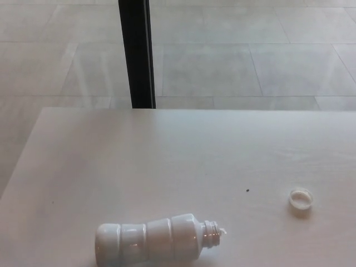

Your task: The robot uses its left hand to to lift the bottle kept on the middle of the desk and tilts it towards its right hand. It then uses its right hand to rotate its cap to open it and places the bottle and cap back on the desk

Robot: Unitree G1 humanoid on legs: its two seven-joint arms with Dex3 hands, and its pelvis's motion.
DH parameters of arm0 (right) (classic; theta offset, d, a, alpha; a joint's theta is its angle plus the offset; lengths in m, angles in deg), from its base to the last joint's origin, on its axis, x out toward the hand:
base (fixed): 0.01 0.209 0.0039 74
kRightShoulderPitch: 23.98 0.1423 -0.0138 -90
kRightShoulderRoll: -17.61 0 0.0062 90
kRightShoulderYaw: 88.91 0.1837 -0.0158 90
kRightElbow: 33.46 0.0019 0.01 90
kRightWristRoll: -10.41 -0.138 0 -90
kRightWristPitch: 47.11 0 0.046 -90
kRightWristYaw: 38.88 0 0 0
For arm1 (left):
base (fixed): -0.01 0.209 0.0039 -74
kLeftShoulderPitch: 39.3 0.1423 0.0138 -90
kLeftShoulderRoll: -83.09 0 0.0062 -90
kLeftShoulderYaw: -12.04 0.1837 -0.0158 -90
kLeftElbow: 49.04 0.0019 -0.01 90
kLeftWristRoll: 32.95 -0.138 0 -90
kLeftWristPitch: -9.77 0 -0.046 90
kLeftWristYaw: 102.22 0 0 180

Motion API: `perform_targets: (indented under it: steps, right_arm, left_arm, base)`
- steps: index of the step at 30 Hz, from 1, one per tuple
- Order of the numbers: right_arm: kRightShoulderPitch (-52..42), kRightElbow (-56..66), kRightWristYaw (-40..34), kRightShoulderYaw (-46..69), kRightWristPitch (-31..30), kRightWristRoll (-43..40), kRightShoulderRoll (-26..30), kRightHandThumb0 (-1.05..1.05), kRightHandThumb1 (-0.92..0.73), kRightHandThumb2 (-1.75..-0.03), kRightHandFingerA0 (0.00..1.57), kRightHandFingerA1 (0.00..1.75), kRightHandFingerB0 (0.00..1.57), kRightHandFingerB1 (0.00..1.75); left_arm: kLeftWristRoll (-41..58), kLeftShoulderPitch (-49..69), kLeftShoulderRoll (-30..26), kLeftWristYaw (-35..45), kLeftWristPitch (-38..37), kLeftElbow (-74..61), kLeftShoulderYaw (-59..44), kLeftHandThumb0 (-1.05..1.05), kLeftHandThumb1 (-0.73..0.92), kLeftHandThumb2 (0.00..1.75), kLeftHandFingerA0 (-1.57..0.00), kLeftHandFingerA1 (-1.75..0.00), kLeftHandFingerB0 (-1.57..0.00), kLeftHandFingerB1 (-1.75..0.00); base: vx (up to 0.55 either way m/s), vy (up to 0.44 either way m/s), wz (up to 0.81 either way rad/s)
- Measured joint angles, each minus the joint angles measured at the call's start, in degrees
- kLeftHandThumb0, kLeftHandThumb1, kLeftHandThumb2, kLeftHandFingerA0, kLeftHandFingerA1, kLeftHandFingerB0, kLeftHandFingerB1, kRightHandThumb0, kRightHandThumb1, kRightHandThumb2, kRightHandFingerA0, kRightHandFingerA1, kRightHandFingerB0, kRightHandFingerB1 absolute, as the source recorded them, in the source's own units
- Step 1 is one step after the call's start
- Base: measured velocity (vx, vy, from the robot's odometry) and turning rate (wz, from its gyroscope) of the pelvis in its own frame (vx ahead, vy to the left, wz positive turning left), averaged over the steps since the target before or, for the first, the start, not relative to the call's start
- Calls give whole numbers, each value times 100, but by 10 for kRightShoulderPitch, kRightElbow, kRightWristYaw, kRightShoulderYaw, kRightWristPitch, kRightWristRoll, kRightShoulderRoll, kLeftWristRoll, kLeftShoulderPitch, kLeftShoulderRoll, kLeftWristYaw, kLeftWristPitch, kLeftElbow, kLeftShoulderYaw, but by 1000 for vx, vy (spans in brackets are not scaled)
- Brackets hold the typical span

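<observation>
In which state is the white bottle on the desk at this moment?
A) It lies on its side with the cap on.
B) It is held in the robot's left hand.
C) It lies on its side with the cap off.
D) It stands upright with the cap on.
C: the bottle lies on its side with its threaded neck bare, and the cap rests apart from it on the desk.
</observation>
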Motion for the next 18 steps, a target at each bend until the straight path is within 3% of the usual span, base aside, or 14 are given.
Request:
perform_targets:
  steps: [1,2,3,5,7,8,9,10,11,13,14,15,16,18]
  right_arm:
    - [-5,-10,0,12,0,-5,4,-95,-92,-75,0,0,0,38]
    - [-10,-20,0,24,1,-9,8,-91,-92,-70,0,0,0,52]
    - [-19,-38,0,43,1,-16,14,-92,-92,-79,0,0,0,46]
    - [-30,-65,0,73,1,-28,18,-91,-92,-78,0,0,0,53]
    - [-43,-98,0,108,0,-42,19,-97,-92,-81,0,50,0,61]
    - [-47,-109,1,119,-1,-47,19,-89,-69,-119,0,60,0,55]
    - [-52,-124,1,132,-3,-54,18,-89,-69,-119,0,60,0,55]
    - [-57,-146,2,149,-6,-63,17,-85,-81,-84,0,94,0,85]
    - [-60,-160,2,160,-9,-69,16,-84,-83,-87,0,89,0,75]
    - [-65,-191,3,178,-18,-80,11,-70,-50,-111,6,68,11,66]
    - [-68,-207,5,185,-23,-87,3,-68,-49,-107,22,78,20,72]
    - [-70,-222,6,191,-29,-93,-6,-60,-49,-105,21,75,21,69]
    - [-72,-237,8,195,-37,-99,-17,-59,-46,-105,20,73,16,66]
    - [-75,-253,11,199,-46,-105,-35,-59,-46,-105,20,73,16,66]
  left_arm:
    - [4,11,0,-2,-3,12,-14,-105,89,89,0,0,0,0]
    - [8,21,-1,-4,-5,24,-26,-105,92,81,0,0,0,0]
    - [14,38,-1,-7,-10,46,-47,-105,78,131,0,-27,0,-32]
    - [21,63,-1,-15,-20,84,-76,-105,79,132,0,-27,0,-32]
    - [31,91,-1,-27,-33,133,-109,-104,83,131,0,-37,0,-37]
    - [35,100,-1,-32,-38,149,-119,-97,79,129,0,-40,0,-41]
    - [38,113,0,-39,-43,169,-132,-97,79,129,0,-40,0,-41]
    - [42,129,4,-47,-51,191,-148,-95,78,129,0,-42,0,-43]
    - [45,139,7,-52,-56,205,-158,-95,78,127,0,-36,0,-38]
    - [54,160,14,-65,-68,235,-180,-98,81,130,0,-37,0,-38]
    - [59,171,17,-70,-75,255,-190,-98,90,89,0,-8,0,0]
    - [63,180,21,-76,-83,274,-198,-100,87,88,0,-5,0,0]
    - [67,189,25,-81,-91,291,-205,-99,75,127,0,-36,0,-37]
    - [74,198,29,-88,-101,313,-214,-99,75,127,0,-36,0,-37]
  base:
    - [0,0,0]
    - [0,0,0]
    - [0,0,0]
    - [0,0,0]
    - [0,0,0]
    - [0,0,0]
    - [0,0,0]
    - [0,0,0]
    - [0,0,0]
    - [0,0,0]
    - [0,0,0]
    - [0,0,0]
    - [0,0,0]
    - [0,0,0]
